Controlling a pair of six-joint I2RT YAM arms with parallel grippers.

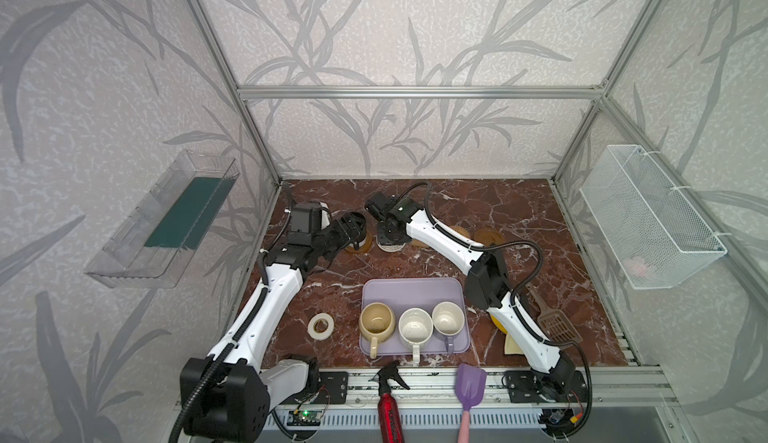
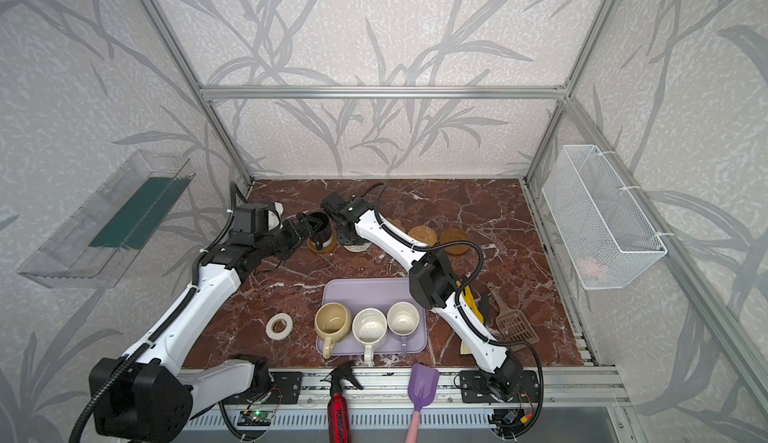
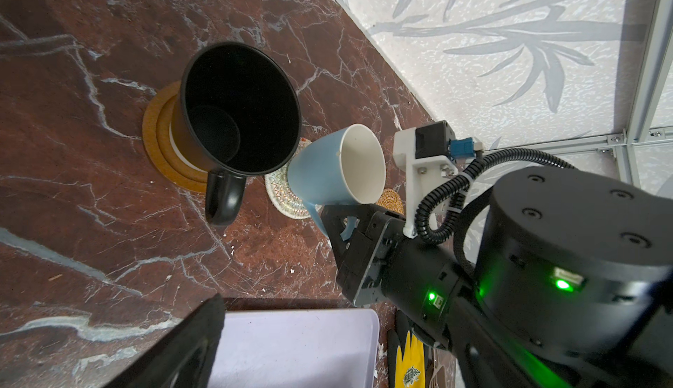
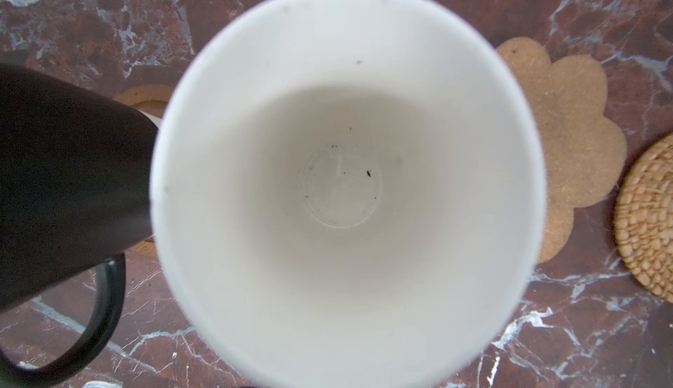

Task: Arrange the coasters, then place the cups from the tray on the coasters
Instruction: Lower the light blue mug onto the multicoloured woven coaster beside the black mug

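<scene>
Top views: three cups waiting on the lavender tray point(image 1: 411, 291): beige mug point(image 1: 377, 322), white speckled mug point(image 1: 415, 328), lavender-grey mug point(image 1: 448, 318). Left gripper point(image 1: 353, 227) spread wide, close by the black mug point(image 2: 318, 229). Right gripper point(image 1: 385, 236) poised over the whitish woven coaster point(image 1: 390, 249), its load hidden beneath it.

Left wrist view: black mug upright on an amber-brown coaster point(image 3: 156, 138). Light blue mug point(image 3: 327, 167) tilted, pinched by the handle in the right gripper, foot at the woven coaster's edge; touching or not, cannot tell. Both left fingers point(image 3: 196, 335) in frame, well apart from the black mug.

Right wrist view: straight down into the blue mug's white inside, black mug's wall just beside its rim. Woven coaster wholly covered. Flower-shaped coaster point(image 4: 568, 142) and golden rattan coaster point(image 4: 648, 222) bare.

Judged risks: if released while tilted, likely to topple or land half off the coaster. If shifted sideways, likely to knock the black mug. With the target unseen from the wrist, easy to set down off-centre.
</scene>
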